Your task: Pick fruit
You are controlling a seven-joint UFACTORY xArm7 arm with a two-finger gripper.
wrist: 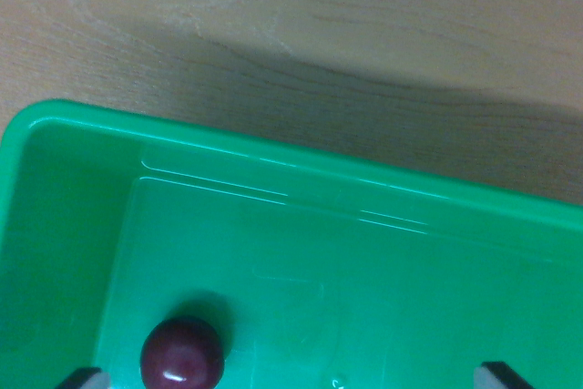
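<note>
A small dark red round fruit (pixel 182 354) lies on the floor of a green plastic bin (pixel 273 163), near the bottom left of the wrist view. My gripper (pixel 291 378) hangs over the bin with its two dark fingertips just peeking in at the bottom edge, one at the left (pixel 84 378) and one at the right (pixel 503 376). The fingertips stand far apart, so the gripper is open. The fruit sits just inside the left fingertip, touching neither that I can see. Nothing is held.
The bin rests on a light wooden table (pixel 301 34), which fills the upper half of the view. A dark shadow falls across the wood just beyond the bin's far rim. The bin's left wall (pixel 46 225) rises close to the fruit.
</note>
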